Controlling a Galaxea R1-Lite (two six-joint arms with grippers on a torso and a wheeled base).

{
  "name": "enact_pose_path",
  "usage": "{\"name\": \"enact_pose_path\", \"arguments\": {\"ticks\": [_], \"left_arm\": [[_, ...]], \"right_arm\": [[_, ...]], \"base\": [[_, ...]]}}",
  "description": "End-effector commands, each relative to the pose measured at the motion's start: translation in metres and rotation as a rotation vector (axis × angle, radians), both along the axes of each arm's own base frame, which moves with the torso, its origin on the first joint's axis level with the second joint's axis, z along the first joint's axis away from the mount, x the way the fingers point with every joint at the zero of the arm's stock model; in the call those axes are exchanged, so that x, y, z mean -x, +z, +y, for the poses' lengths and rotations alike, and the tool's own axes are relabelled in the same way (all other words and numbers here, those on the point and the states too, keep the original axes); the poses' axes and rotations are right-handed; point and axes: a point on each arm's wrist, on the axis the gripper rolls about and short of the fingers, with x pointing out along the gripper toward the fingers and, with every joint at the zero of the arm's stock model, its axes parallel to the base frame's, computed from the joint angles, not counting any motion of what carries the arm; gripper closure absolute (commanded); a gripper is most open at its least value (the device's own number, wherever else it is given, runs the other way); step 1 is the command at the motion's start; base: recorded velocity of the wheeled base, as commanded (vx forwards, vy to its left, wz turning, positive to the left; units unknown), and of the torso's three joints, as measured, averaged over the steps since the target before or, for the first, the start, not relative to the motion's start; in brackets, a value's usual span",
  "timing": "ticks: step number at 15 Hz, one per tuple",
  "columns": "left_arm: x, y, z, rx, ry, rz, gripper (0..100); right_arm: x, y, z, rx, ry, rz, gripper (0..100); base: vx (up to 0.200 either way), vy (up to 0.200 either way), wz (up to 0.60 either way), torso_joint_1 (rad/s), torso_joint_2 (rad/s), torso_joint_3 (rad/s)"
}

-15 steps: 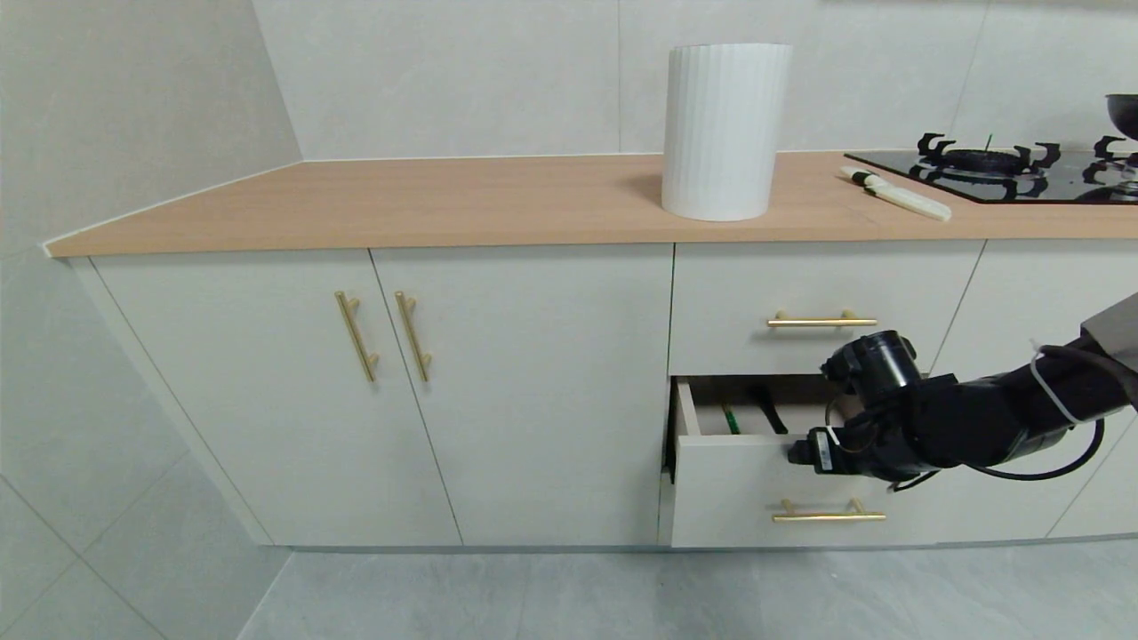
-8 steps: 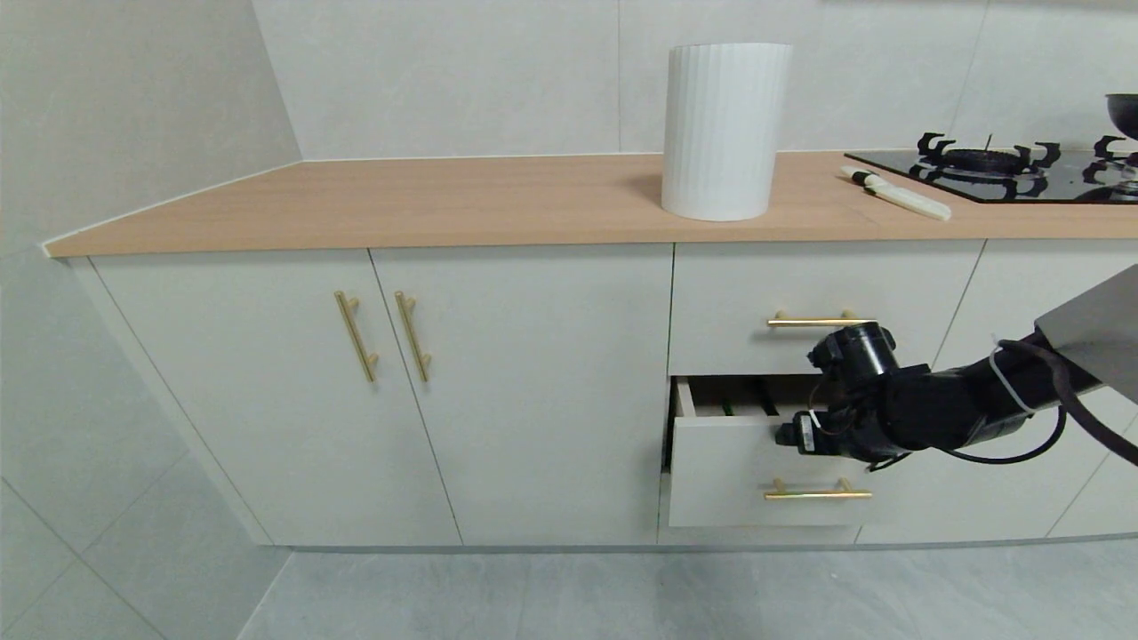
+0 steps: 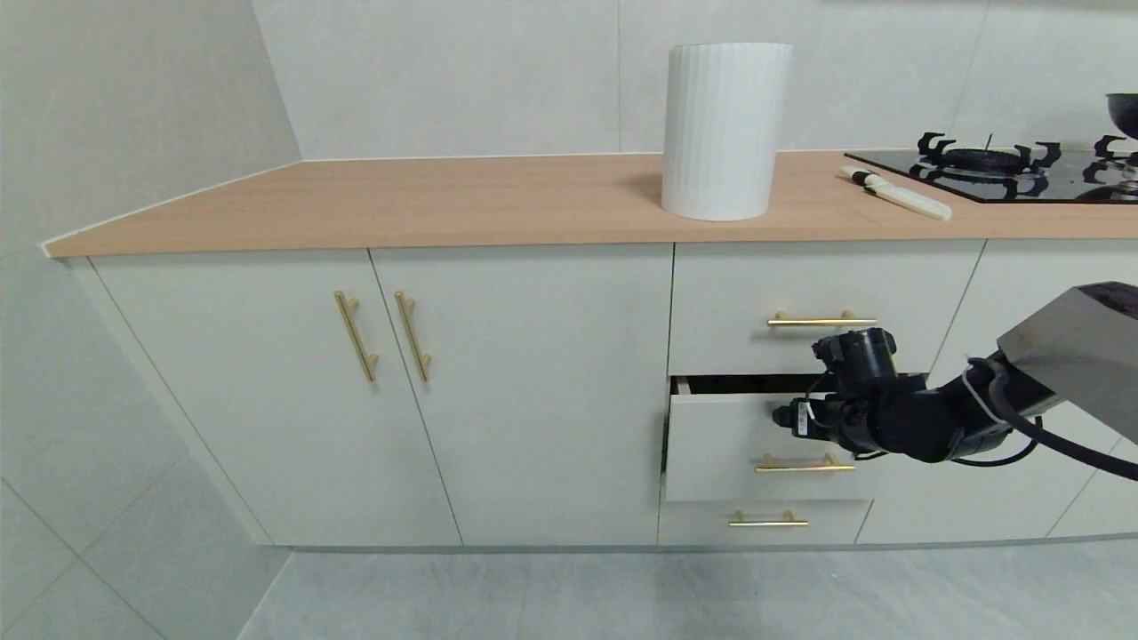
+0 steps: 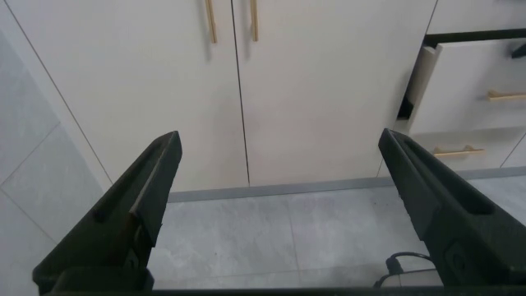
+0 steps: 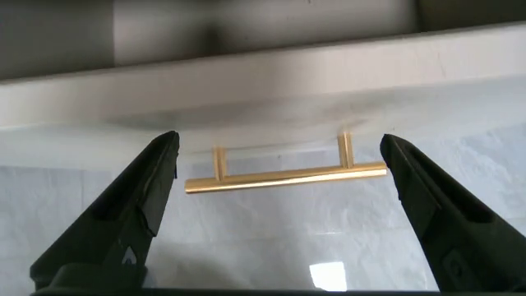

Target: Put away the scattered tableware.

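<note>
Right fingers (image 5: 136, 222): spread wide, holding nothing. The brass handle (image 5: 283, 175) of the middle drawer (image 3: 729, 436) sits framed in the gap between them, farther off. In the head view their tips are at the drawer front just above that handle, lower right of the frame; whether they touch it cannot be told. Right arm (image 3: 933, 418) comes in from the right edge, forearm near level, wrist pointed at the cabinet.

Left fingers (image 4: 123, 214): also spread wide and empty, aimed down at the cabinet doors (image 4: 329, 90) and the floor (image 4: 271, 238).

Middle drawer: pale front, standing out a little from the cabinet face, with a dark slot along its top edge. Contents hidden.

Knife (image 3: 896, 196): cream, with a dark band near its far end. It lies flat on the counter (image 3: 444, 200), upper right of the frame, just beside the hob (image 3: 1005, 173) and right of the white ribbed cylinder (image 3: 725, 129).

Count: three drawers stacked, one brass handle each; two doors with two upright door handles (image 3: 356, 336); one cylinder; one knife.
</note>
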Motion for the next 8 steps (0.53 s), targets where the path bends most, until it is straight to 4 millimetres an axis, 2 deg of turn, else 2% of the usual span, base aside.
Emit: {"name": "enact_pose_path", "arguments": {"ticks": [1, 5, 8], "left_arm": [[0.0, 0.0, 0.0, 0.0, 0.0, 0.001, 0], [0.0, 0.0, 0.0, 0.0, 0.0, 0.001, 0], [0.0, 0.0, 0.0, 0.0, 0.0, 0.001, 0]], "right_arm": [[-0.006, -0.011, -0.005, 0.006, -0.027, -0.005, 0], [-0.016, -0.017, -0.017, 0.005, -0.069, -0.078, 0], [-0.019, -0.022, -0.018, 0.002, -0.074, -0.079, 0]], "base": [[0.0, 0.0, 0.0, 0.0, 0.0, 0.0], [0.0, 0.0, 0.0, 0.0, 0.0, 0.0], [0.0, 0.0, 0.0, 0.0, 0.0, 0.0]]}}
